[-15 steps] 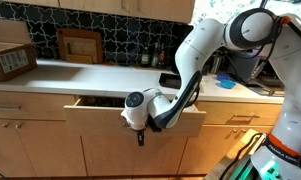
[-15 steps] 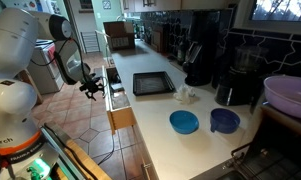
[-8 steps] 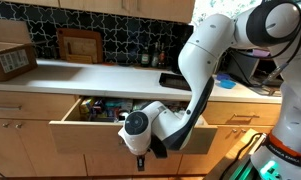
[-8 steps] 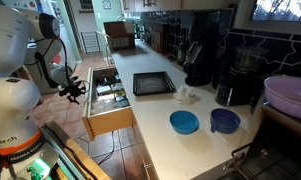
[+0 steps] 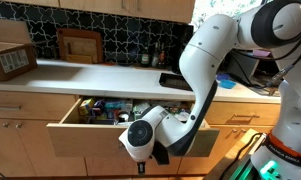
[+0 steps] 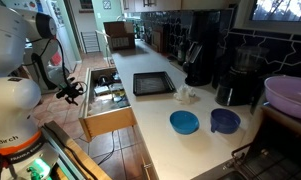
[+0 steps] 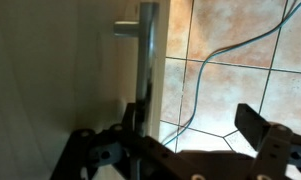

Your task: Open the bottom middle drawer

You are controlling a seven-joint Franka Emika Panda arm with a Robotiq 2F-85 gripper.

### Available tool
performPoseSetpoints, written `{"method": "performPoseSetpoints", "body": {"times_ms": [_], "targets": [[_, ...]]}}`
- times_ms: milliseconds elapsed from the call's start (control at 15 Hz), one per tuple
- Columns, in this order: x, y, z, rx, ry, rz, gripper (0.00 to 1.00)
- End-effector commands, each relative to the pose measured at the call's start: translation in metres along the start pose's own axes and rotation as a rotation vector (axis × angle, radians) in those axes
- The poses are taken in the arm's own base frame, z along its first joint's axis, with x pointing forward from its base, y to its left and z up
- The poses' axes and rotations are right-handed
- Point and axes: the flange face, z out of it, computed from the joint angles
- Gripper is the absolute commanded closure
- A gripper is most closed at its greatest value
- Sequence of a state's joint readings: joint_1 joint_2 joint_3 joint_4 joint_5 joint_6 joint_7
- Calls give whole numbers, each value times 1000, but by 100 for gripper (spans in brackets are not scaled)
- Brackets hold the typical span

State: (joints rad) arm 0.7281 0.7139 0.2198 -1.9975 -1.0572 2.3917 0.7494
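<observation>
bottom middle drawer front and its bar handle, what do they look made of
Bottom middle drawer: looks like light wood or wood veneer, matte, warm tan; grain too small to see. Bar handle: probably brushed metal, silver-grey with a soft sheen along its length.

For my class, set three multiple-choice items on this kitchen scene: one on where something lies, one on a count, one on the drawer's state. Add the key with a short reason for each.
1. Where does the black tray lie?
A on the floor
B on the counter
C on the cardboard box

2. How many small bowls stand at the counter's near end in an exterior view?
A one
B two
C four

3. The bottom middle drawer is:
A shut
B lifted out
C pulled open

Key:
1 B: it lies flat on the white top.
2 B: a blue bowl and a darker bowl beside it.
3 C: its front stands out from the cabinets and its contents show.
</observation>
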Motion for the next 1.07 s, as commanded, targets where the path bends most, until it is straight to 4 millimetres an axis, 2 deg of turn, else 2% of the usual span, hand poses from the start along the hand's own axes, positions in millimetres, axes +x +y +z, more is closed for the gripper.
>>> {"method": "performPoseSetpoints", "body": {"times_ms": [0,200,533,1000], "targets": [[-12,6,14,-14,-38,14,0],[-17,13,8,-25,-62,21,0],[-31,13,-8,-46,-76,-4,0],[-43,26,-60,23,-8,2,0]]}}
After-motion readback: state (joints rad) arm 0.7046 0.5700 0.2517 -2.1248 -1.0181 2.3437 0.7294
